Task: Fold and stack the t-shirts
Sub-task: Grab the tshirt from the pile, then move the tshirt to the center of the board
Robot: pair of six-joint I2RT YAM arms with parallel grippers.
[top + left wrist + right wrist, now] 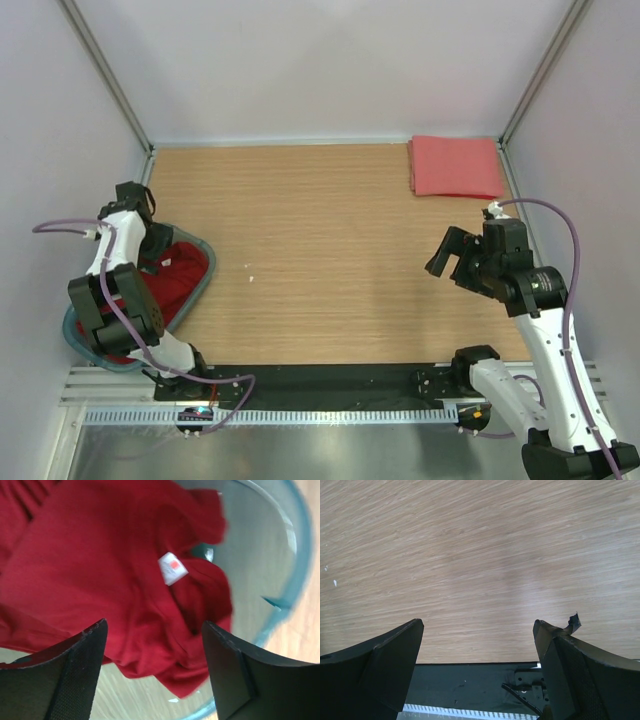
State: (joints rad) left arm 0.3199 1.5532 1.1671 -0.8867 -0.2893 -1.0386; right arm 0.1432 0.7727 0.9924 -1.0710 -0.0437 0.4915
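Observation:
A deep dark red t-shirt (185, 275) lies crumpled in a translucent teal bin (207, 275) at the table's left edge. In the left wrist view the red t-shirt (100, 570) fills about half the frame, its white neck label (172, 568) facing up. My left gripper (154, 625) hovers open just above the cloth, holding nothing; from above, the left gripper (152, 252) is over the bin. A salmon-pink t-shirt (455, 167), folded to a rectangle, rests at the far right corner. My right gripper (452, 258) hangs open and empty over bare wood, nearer than that shirt.
The bin's rim (295, 575) curves round the red cloth on the right. The wooden table (470, 555) lies under the right gripper (478, 624), with the black base plate (470, 685) at its near edge. White walls stand on three sides.

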